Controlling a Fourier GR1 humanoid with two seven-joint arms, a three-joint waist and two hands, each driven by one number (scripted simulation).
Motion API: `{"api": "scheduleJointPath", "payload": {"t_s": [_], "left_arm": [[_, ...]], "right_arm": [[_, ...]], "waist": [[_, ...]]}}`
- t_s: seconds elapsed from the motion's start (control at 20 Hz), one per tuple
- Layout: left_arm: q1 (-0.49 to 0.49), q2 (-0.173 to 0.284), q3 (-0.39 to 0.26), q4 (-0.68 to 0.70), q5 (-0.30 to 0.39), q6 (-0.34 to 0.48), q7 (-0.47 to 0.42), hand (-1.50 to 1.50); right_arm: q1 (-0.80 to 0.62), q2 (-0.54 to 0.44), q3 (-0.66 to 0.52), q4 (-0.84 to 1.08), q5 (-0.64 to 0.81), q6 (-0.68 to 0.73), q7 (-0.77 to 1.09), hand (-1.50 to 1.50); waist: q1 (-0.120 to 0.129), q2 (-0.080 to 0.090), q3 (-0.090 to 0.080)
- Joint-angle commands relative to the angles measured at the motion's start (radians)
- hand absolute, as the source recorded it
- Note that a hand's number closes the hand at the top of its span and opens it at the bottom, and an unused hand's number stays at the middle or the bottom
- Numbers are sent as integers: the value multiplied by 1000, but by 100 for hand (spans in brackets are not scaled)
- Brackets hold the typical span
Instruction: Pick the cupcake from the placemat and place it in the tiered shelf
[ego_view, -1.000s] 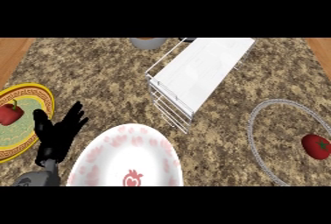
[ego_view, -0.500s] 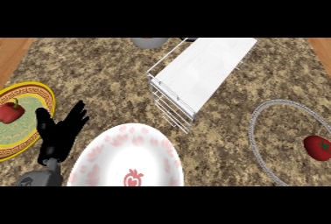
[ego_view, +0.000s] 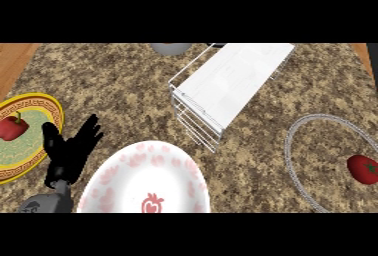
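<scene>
The tiered shelf (ego_view: 225, 87) is a white wire rack with flat white tiers, standing tilted at the top centre of the granite counter. At the left edge a round yellow patterned placemat (ego_view: 29, 150) carries a red pepper-like item (ego_view: 12, 127). No cupcake shows clearly. My left hand (ego_view: 68, 154) stands open at the lower left, fingers up, between the yellow mat and a white plate, holding nothing. My right hand shows nowhere.
A white plate with pink markings (ego_view: 148, 175) lies at the bottom centre, with a small red shape (ego_view: 152, 204) at its middle. At the right, a grey-rimmed round plate (ego_view: 295, 165) holds a red tomato-like item (ego_view: 363, 169). A grey bowl (ego_view: 171, 48) peeks in at the top.
</scene>
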Motion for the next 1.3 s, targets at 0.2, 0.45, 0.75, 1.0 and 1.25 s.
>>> {"api": "scheduleJointPath", "payload": {"t_s": [0.2, 0.45, 0.75, 1.0, 1.25], "left_arm": [[37, -3, -3, -29, 9, -26, 19, 0], [26, -12, -2, -7, -22, 4, 27, 0], [38, 12, 28, 29, -8, -43, -26, 0], [-28, -10, 26, 75, -21, -16, -13, 0], [14, 0, 31, -3, -8, -17, 27, 0]], "right_arm": [[-94, 95, 25, 226, 123, -160, -124, 150], [-108, 67, -13, 263, 100, -105, -199, 150], [-155, 75, -13, 358, 141, -121, -246, 150], [-159, 96, -44, 432, 143, -171, -243, 150], [-192, 91, -168, 478, 28, -145, -145, -150]], "waist": [[11, 3, -2], [-5, -2, -2], [-4, -1, -2], [-7, 2, -2], [-6, -3, -1]]}}
